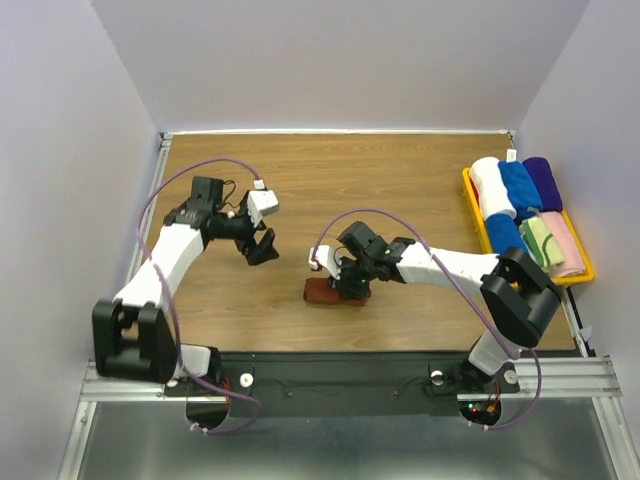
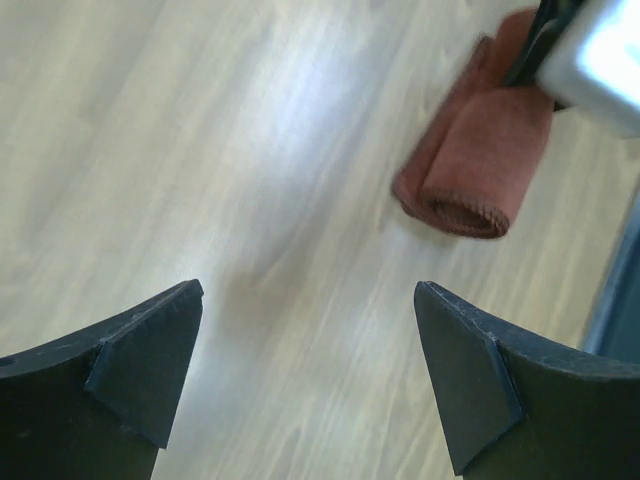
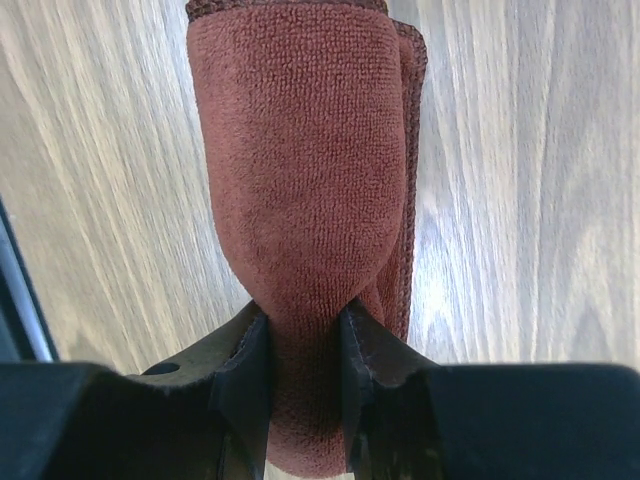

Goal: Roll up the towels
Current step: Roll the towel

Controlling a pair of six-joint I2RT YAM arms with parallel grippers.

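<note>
The rust-brown towel (image 1: 322, 293) lies rolled on the wooden table near the front middle. My right gripper (image 1: 352, 287) is shut on one end of the roll. In the right wrist view its jaws pinch the towel (image 3: 300, 150) at the gripper (image 3: 305, 330). My left gripper (image 1: 262, 247) hangs open to the left of the roll, with nothing between its fingers (image 2: 150, 350). In the left wrist view the roll (image 2: 470, 165) lies apart at the upper right of the gripper (image 2: 308, 290). The cream towel with green patches (image 1: 537, 240) sits rolled in the yellow tray (image 1: 470, 200).
The tray at the right edge also holds rolled white (image 1: 490, 185), blue (image 1: 520, 185), purple (image 1: 543, 180) and pink (image 1: 567, 245) towels. White walls stand around the table. A black rail (image 1: 350, 370) runs along the near edge between the arm bases.
</note>
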